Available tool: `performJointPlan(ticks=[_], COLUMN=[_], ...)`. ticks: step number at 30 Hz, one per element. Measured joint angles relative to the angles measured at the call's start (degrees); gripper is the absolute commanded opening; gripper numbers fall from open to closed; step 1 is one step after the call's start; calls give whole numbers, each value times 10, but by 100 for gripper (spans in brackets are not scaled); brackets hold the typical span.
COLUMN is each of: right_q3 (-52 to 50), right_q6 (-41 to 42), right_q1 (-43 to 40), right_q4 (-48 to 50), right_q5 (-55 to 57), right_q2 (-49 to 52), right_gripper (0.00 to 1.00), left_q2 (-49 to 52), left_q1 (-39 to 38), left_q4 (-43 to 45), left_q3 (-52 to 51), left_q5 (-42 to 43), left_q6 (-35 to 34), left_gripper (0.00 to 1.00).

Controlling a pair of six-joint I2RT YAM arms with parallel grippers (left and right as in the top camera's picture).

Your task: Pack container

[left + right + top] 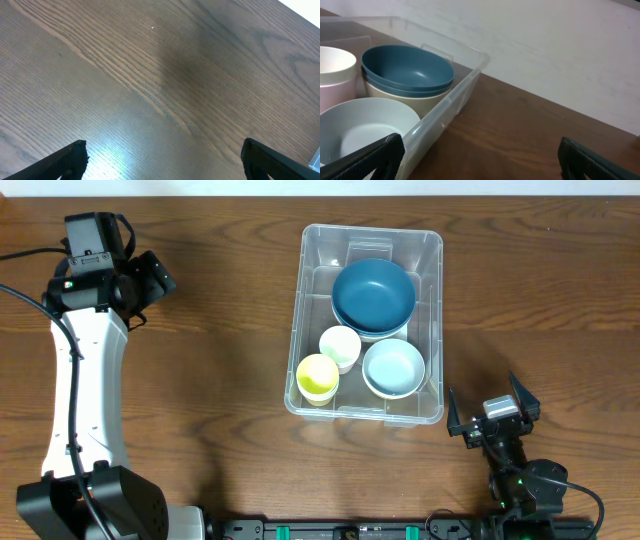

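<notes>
"Where's the container [316,285] in this shot?"

"Right of centre on the wooden table [220,360], standing upright with its long sides running from the near edge to the far edge. It's clear plastic, so you can see straight through to what's inside."

"And what's inside?"

"A dark blue bowl [373,293] at the far end, nested on a paler bowl [402,97]. At the near end there's a light blue bowl [393,367] on the right and a yellow cup [318,377] on the left. A white cup [340,346] sits just beyond the yellow one, and they're touching or nearly so."

"What about the arms?"

"The left gripper [150,277] is over the far left part of the table, well apart from the container. Its fingers are spread wide with nothing between them, and its own camera sees only bare wood. The right gripper [485,402] is near the container's near right corner, just outside the wall and not touching it. Its fingers are spread wide too and hold nothing."

"What does the right wrist camera show?"

"The container's wall and corner, with the stacked bowls, the light blue bowl and the edge of the white cup inside."
</notes>
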Motion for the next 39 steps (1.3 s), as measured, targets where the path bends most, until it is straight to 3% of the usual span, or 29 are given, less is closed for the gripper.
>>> performJointPlan(ticks=[21, 29, 39], right_q3=[0, 0, 0], right_q6=[0, 0, 0], right_q1=[0, 0, 0], right_q4=[0, 0, 0], right_q5=[0, 1, 1], right_q2=[0, 0, 0], right_gripper=[99, 99, 99], left_q2=[-33, -310, -668], left_q1=[0, -25, -39], left_q4=[-19, -15, -20], left_q3=[-2, -58, -282], left_q5=[0, 3, 4], left_q6=[0, 0, 0], left_gripper=[98, 98, 98])
